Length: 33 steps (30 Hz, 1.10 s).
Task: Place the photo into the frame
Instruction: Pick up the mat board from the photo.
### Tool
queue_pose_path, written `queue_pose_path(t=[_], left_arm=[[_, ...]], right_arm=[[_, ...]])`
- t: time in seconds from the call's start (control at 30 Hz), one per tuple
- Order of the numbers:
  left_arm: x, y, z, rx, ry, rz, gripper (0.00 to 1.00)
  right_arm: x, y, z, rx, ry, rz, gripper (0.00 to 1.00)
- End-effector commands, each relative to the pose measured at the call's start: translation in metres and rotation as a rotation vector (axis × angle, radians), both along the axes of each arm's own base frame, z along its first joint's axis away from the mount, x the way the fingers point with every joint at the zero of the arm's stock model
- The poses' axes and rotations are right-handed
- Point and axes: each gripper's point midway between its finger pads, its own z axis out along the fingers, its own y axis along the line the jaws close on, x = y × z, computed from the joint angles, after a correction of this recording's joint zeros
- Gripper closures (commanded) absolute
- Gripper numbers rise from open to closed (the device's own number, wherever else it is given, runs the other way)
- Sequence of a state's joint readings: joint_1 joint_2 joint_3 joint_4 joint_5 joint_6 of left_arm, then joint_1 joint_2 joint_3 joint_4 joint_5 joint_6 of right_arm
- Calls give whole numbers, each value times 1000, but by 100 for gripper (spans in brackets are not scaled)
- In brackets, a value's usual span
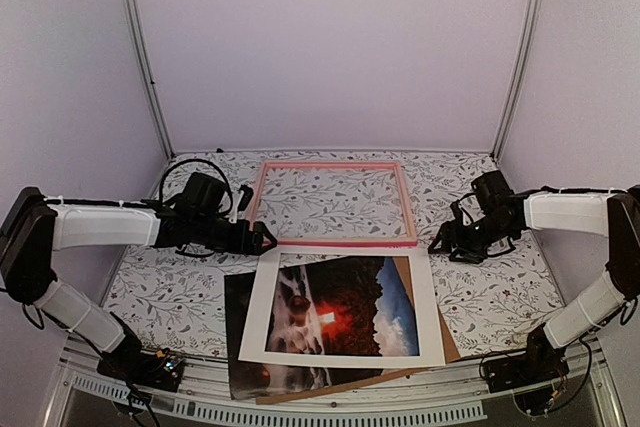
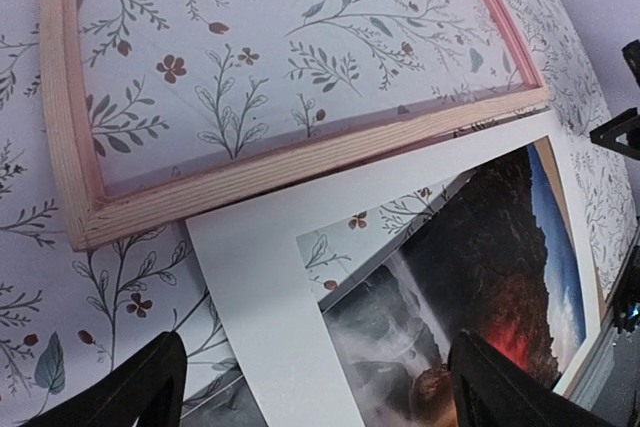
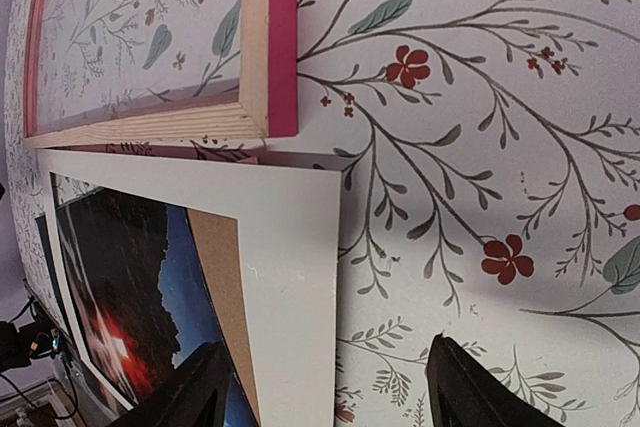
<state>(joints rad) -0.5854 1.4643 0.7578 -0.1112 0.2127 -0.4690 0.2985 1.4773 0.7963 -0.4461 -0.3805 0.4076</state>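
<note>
The photo, dark rocks with a red glow and blue sky, lies near the table's front edge under a white mat. The thin pink frame lies flat just behind them, its near rail touching the mat's far edge. My left gripper hovers open at the frame's near-left corner, above the mat's far-left corner; the left wrist view shows the frame and photo. My right gripper stands open beside the frame's near-right corner, over the mat's right edge. Nothing is between either gripper's fingers.
A brown backing board lies under the photo and mat, showing at the right and at the front edge; it shows in the right wrist view too. A floral cloth covers the table. White walls close in the back and sides.
</note>
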Motion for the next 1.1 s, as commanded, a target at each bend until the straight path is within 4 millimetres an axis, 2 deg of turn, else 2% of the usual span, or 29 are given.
queue_pose_path(t=[0.0,0.27,0.83,1.07], left_arm=[[-6,0,-2,-3,0,4,7],[-6,-3,-18,11,40,-3,6],[-5,0,-52,52,123,27,7],[-13,0,-66,18,180,50,10]], right_arm=[[2,8,-1,48,-30,-2,30],[-3,16,-19,87,18,20,32],[-6,33,-39,186,70,27,37],[-8,40,-36,246,77,20,41]])
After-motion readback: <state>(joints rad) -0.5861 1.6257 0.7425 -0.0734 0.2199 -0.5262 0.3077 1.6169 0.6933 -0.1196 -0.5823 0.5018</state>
